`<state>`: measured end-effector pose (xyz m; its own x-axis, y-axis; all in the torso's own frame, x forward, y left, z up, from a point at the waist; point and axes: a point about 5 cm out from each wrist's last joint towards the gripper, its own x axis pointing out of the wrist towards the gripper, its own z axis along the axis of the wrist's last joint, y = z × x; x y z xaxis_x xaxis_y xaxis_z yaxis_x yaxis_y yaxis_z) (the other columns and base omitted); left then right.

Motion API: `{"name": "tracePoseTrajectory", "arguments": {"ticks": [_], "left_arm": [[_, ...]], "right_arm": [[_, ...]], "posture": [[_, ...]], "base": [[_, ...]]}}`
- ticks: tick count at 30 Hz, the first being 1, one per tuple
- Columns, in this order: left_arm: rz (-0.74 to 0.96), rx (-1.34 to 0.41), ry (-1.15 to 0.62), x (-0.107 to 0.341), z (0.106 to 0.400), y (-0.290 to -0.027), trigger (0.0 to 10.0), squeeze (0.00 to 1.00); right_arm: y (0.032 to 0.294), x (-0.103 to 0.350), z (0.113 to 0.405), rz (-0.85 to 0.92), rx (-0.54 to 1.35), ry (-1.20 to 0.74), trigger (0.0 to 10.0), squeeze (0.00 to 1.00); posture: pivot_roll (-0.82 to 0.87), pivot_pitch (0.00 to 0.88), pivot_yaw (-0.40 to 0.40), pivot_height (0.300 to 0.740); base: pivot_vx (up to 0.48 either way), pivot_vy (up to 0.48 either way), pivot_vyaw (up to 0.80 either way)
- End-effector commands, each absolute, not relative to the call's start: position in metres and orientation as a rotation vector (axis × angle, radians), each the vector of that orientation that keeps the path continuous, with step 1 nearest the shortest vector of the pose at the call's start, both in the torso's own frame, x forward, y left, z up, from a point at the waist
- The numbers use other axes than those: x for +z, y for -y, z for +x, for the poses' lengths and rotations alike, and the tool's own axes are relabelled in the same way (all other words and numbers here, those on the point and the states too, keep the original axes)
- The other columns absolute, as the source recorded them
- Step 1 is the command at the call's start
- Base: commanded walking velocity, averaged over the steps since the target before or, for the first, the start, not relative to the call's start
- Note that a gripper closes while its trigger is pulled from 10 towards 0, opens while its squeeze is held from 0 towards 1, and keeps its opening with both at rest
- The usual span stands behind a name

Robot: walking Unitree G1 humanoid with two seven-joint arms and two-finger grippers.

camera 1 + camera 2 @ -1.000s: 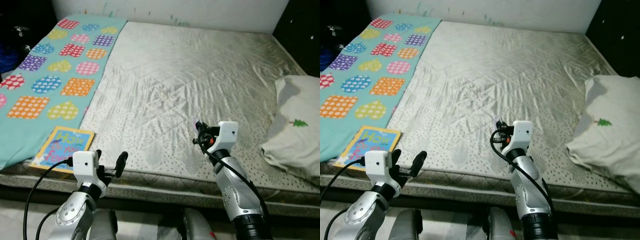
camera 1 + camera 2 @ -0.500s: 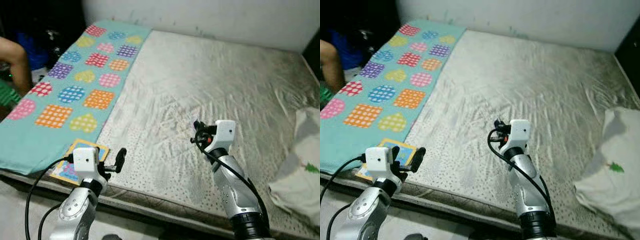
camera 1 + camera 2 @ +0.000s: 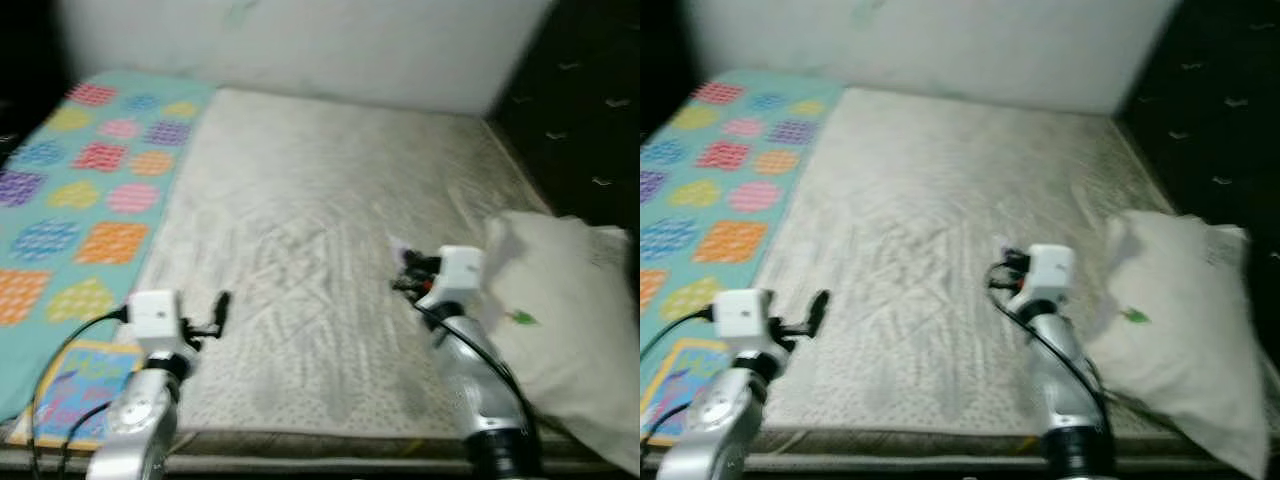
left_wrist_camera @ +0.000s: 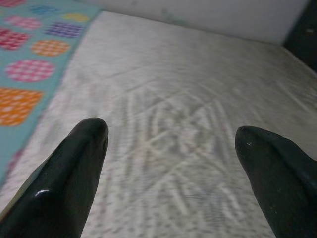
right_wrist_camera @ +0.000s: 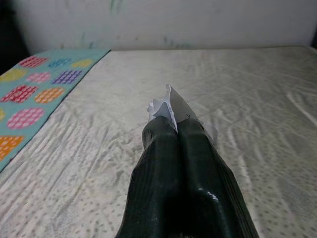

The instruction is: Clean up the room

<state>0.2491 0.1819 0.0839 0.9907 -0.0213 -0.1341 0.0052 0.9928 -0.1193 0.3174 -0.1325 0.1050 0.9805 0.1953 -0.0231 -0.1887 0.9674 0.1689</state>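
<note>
In the left eye view the picture is blurred. The left gripper (image 3: 218, 310) hangs at about 7 o'clock over the front edge of the mattress (image 3: 320, 190), and a book (image 3: 70, 390) lies at 8 o'clock on the patterned blanket (image 3: 90, 190). The right gripper (image 3: 400, 272) stands near the centre, with a pillow (image 3: 560, 320) at 3 o'clock just beside its arm.

In the right eye view the same layout appears, the pillow again close to the right arm.

In the left wrist view the two fingers (image 4: 74, 173) are spread wide with nothing between them, over bare mattress.

In the right wrist view the fingers (image 5: 163, 163) are pressed together on a small scrap of paper (image 5: 166, 106), which sticks out at the tips.

The risk, probably: only a thin edge is pinched, so a quick swing could let the scrap slip and fall back onto the bed.
</note>
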Motion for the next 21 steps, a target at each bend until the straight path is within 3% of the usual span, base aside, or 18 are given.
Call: {"name": "tracePoseTrajectory", "arguments": {"ticks": [1,17,21], "left_arm": [[-0.125,-0.035,-0.144,0.081,0.248,-0.175,10.0,0.0],[-0.115,-0.002,-0.117,0.08,0.252,-0.178,10.0,0.0],[-0.2,-0.153,-0.137,0.081,0.248,-0.164,10.0,0.0]], "right_arm": [[0.148,0.102,0.316,0.152,0.143,-0.048,10.0,0.0],[0.163,0.091,0.306,0.108,0.111,-0.079,10.0,0.0],[0.159,0.091,0.307,0.112,0.126,-0.082,10.0,0.0]], "posture": [[0.06,0.04,-0.074,0.74],[0.05,0.029,-0.069,0.74],[0.05,0.028,-0.069,0.74]], "base": [[0.0,0.0,0.0],[0.0,0.0,0.0],[0.0,0.0,0.0]]}}
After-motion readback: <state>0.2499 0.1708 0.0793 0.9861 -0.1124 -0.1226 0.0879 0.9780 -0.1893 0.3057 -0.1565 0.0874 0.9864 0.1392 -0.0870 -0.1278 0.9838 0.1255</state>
